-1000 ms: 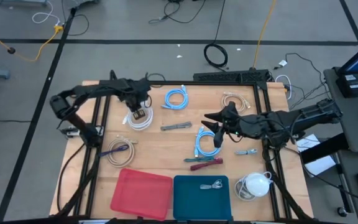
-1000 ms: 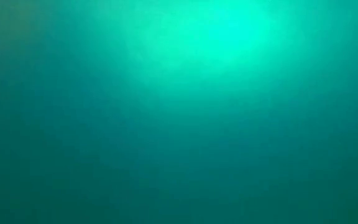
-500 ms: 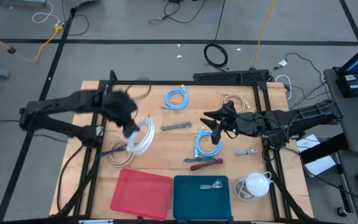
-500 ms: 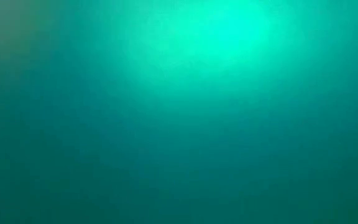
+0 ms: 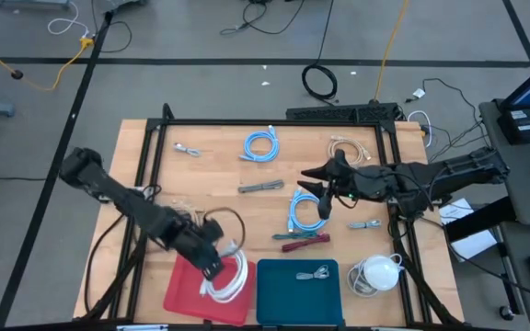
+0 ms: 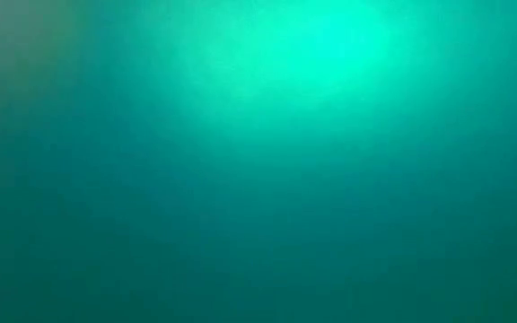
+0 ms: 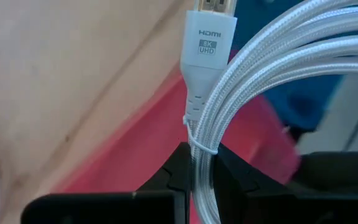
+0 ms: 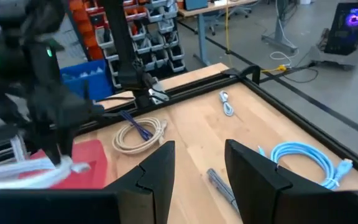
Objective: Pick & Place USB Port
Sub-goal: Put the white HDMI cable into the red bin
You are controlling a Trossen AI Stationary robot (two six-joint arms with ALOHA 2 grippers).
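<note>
A coiled white braided cable (image 5: 230, 279) whose plug (image 7: 209, 37) reads HDMI hangs over the red tray (image 5: 187, 292) at the table's near edge. My left gripper (image 5: 213, 265) is shut on it and points steeply down. The coil also shows in the right wrist view as the white cable (image 8: 23, 175) beside the red tray (image 8: 89, 155). My right gripper (image 5: 323, 191) hovers open over the middle of the table, above a light blue cable coil (image 5: 299, 210), with nothing between its fingers (image 8: 157, 168). The low view shows only a teal glow. My left gripper pinches the coil's bundled strands (image 7: 201, 163) between its two fingers, just below the plug, where a thin tie binds them. The fingers come from above, slanting down. The coil hangs beyond the fingers over the red tray; I cannot tell whether it touches the tray.
A blue tray (image 5: 274, 299) with a small cable stands right of the red one. On the table lie another light blue coil (image 5: 260, 145), a beige coil (image 5: 343, 149), a grey cable (image 5: 260, 187), a maroon cable (image 5: 304, 242), a small connector (image 5: 187, 150) and a white bundle (image 5: 375, 273).
My left gripper has swung from the far left of the table toward the near edge, carrying the white coil lifted clear of the wood to a spot over the red tray, and it has turned about on the way. It stays shut on the coil.
</note>
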